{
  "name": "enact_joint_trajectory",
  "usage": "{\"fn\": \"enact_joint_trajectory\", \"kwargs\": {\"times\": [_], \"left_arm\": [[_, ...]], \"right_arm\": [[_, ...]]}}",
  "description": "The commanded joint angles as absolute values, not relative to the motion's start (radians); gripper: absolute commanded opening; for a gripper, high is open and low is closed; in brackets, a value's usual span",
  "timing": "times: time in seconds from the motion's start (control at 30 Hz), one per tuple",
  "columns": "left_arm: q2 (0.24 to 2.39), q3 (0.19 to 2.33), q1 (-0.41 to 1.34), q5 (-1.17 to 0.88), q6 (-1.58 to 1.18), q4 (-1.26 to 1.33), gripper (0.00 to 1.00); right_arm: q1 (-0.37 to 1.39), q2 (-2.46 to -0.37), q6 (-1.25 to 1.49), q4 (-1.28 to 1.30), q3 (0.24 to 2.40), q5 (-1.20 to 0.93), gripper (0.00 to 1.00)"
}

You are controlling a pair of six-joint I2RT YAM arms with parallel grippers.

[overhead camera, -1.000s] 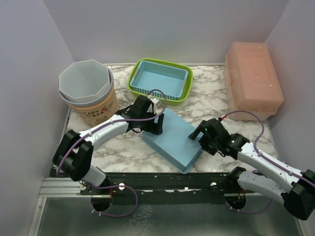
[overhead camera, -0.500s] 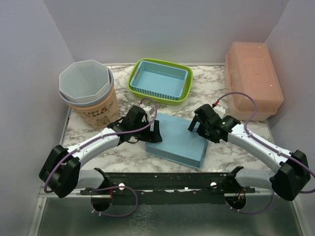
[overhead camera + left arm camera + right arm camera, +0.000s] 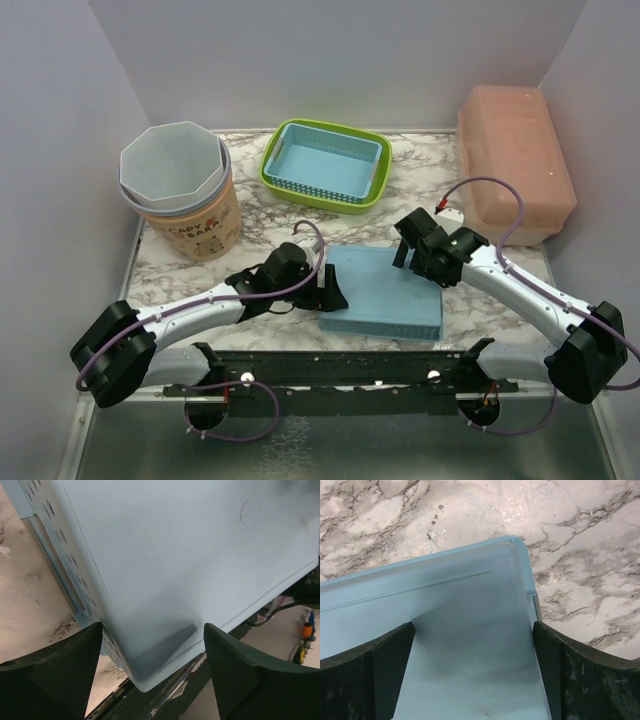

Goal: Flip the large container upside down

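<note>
As its flat bottom faces up, the large container lies upside down on the marble-patterned table, at the near edge between the two arms. It is a light blue plastic basket, rectangular with rounded corners. The bottom is smooth and matte, with a small round moulding mark seen in the left wrist view, and the side walls are pierced with rows of small slots.

The left gripper stands at the left short end of the container. Its jaws are spread wide, and one rounded corner of the container lies between the two dark fingers — the perforated wall is just beside one finger, while a gap shows on the other side, so nothing is clamped. The right gripper hangs over the far right corner of the container, its jaws also fully apart. In its wrist view the smooth blue bottom fills the space between the fingers, and they do not grasp it.

Further back, a lime green tub with solid walls holds a smaller light blue basket nested inside. To the left stands a tan printed paper bucket with a pale grey octagonal bin set in its mouth. At the far right a salmon-pink translucent box with a lid lies along the wall.
</note>
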State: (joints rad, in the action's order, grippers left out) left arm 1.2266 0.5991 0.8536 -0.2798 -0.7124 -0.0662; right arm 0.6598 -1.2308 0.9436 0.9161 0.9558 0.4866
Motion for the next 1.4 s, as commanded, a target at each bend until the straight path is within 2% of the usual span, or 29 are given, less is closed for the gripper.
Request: {"fn": "enact_joint_trajectory", "kwargs": {"times": [0.0, 0.43, 0.53, 0.63, 0.77, 0.83, 1.07, 1.23, 1.37], "left_arm": [[1.175, 0.557, 0.879, -0.279, -0.884, 0.160, 0.82], [1.137, 0.620, 0.875, -0.196, -0.775, -0.020, 0.88], [1.138, 0.637, 0.875, -0.209, -0.776, -0.044, 0.86], [1.074, 0.643, 0.875, -0.087, -0.764, -0.109, 0.86], [0.961, 0.673, 0.862, 0.233, -0.802, -0.313, 0.94], [0.919, 0.699, 0.832, 0.319, -0.819, -0.421, 0.96], [0.863, 0.836, 0.735, 0.369, -0.690, -0.611, 0.99], [0.777, 0.901, 0.734, 0.544, -0.736, -0.760, 0.99], [0.695, 0.904, 0.733, 0.570, -0.750, -0.773, 0.99]], "right_arm": [[0.670, -1.255, 0.943, 0.961, 0.979, 0.517, 1.00], [0.670, -1.154, 0.976, 0.972, 1.008, 0.527, 1.00], [0.670, -1.140, 0.916, 0.928, 1.035, 0.450, 1.00], [0.670, -1.144, 0.845, 0.810, 1.030, 0.303, 1.00], [0.672, -1.204, 0.847, 0.712, 1.030, 0.162, 1.00], [0.689, -1.263, 0.849, 0.702, 1.060, 0.127, 1.00], [0.929, -1.498, 0.911, 0.867, 1.283, 0.374, 1.00], [1.051, -1.622, 0.951, 0.957, 1.373, 0.495, 1.00], [1.127, -1.713, 1.029, 1.060, 1.421, 0.572, 1.00]]}}
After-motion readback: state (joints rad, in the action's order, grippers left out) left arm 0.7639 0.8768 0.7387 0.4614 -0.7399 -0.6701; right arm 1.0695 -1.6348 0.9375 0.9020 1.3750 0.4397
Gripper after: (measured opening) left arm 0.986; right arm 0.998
